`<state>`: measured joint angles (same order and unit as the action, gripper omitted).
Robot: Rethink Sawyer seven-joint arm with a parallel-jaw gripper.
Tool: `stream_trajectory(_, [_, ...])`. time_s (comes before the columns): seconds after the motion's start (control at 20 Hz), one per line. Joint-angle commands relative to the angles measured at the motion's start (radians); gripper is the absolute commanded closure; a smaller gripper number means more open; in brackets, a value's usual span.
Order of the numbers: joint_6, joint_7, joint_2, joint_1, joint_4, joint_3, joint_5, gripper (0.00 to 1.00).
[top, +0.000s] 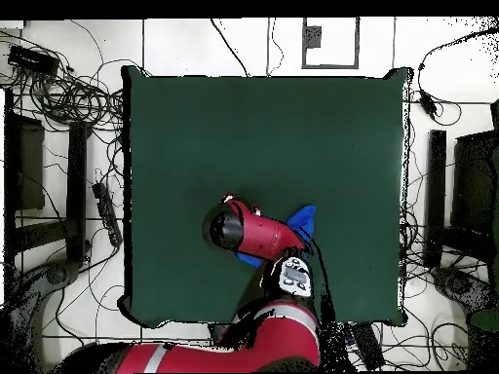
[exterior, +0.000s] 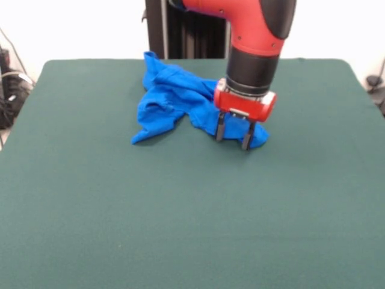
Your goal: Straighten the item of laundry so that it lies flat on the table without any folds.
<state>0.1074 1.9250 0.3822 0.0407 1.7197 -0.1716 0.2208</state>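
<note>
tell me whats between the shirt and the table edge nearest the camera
Nothing: in the front view only bare green table lies between the crumpled shirt and that edge.

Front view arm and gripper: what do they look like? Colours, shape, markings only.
The arm is a thick rounded red shell with black sections, ending in a black cylindrical wrist. Below that sits a red block with a small pale plate on its face, carrying the gripper: two thin, straight dark fingers. Overhead, the arm shows a grey stripe near its base and a white patch mid-arm. No loose cables visible on it.
</note>
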Motion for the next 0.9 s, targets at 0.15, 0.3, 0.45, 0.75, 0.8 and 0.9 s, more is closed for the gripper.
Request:
stream_trajectory(0.15, [0.114, 0.159, 0.073, 0.085, 0.078, -0.005, -0.001, 0.00])
stream_trajectory(0.3, [0.129, 0.156, 0.090, 0.094, 0.077, -0.024, 0.001, 0.00])
stream_trajectory(0.45, [0.110, 0.162, 0.073, 0.090, 0.079, -0.021, 0.007, 0.00])
stream_trajectory(0.75, [0.028, 0.158, -0.017, 0.038, 0.062, 0.020, 0.003, 0.00])
stream_trajectory(0.8, [0.006, 0.155, -0.035, 0.027, 0.053, 0.030, -0.001, 0.00])
stream_trajectory(0.9, [-0.018, 0.152, -0.060, 0.026, 0.034, 0.022, -0.005, 0.00])
